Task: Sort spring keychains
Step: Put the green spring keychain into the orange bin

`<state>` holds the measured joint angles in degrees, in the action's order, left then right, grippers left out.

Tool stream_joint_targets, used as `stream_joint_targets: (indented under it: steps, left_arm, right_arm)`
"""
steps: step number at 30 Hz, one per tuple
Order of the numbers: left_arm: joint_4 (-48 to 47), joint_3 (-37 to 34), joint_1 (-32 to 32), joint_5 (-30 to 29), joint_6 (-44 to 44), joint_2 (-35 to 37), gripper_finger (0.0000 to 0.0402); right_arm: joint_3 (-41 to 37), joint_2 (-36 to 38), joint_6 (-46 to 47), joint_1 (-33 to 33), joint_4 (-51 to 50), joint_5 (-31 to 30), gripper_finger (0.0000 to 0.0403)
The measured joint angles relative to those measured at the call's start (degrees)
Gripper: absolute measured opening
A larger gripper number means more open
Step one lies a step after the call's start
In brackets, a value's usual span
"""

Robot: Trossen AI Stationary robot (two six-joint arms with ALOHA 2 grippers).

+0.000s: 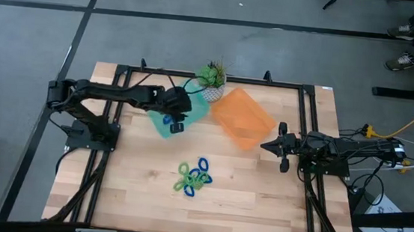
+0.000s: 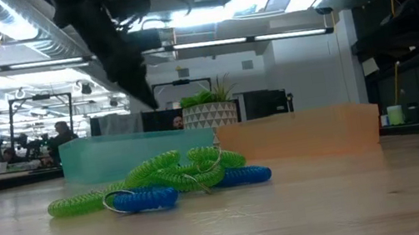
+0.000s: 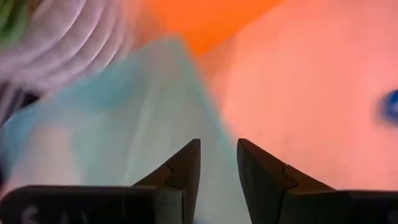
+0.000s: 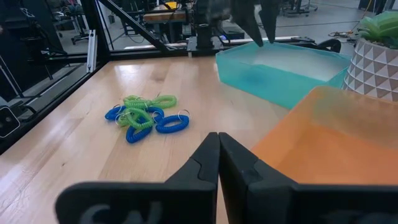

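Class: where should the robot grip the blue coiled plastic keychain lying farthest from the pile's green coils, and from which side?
Grip the blue coiled plastic keychain across its coil, coming straight down. It lies flat at the pile's edge, and its outer side, away from the green coils, looks clear.

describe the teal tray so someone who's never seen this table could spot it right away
On the wooden table, look to the far edge, where a potted plant stands. The teal tray lies just beside the plant, under the left pincer, with something blue in it. Its neighbour on the plant's other side is an orange tray; the teal one is the only see-through blue-green container.
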<state>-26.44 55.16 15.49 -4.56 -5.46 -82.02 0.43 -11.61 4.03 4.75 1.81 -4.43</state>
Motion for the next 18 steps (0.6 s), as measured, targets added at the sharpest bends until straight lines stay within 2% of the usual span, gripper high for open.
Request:
stream_joint_targets:
  steps: [8,18]
  left_arm:
    - [8.8,1.0,-1.4,18.2,-2.8,0.0,0.0101]
    - [9.9,1.0,-7.2,30.2,-5.7,0.0,0.0098]
  right_arm:
    - [0.0,0.0,0.0,0.0,0.0,0.0,0.0007]
    - [0.0,0.0,0.0,0.0,0.0,0.0,0.0007]
